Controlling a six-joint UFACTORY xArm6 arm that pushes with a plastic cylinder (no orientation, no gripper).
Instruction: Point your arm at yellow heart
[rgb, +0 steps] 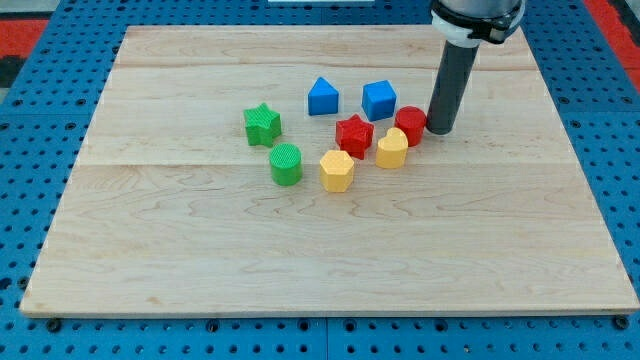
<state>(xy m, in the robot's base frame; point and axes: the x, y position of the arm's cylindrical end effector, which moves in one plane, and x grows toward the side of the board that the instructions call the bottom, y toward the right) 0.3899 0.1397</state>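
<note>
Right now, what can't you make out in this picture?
Camera view:
- The arm above my tip: cut off by the view's top.
- Red cylinder: right side hidden behind the rod.
- Which yellow block is the heart, or: too small to tell.

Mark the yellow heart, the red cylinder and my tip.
yellow heart (392, 149), camera view, its top face.
red cylinder (410, 123), camera view, its top face.
my tip (441, 130), camera view, the rod's lower end, right of the red cylinder.

Eight small coloured blocks sit on the pale wooden board (200, 250), all to the view's left of my tip (441, 131). By colour, two each:
- Blue: a house-shaped block (322, 97) and a cube (379, 100).
- Red: a star (354, 134) and a round cylinder (410, 125).
- Green: a star (262, 124) and a cylinder (285, 164).
- Yellow: a heart (392, 148) and a hexagonal block (337, 170).

That makes eight.
</note>
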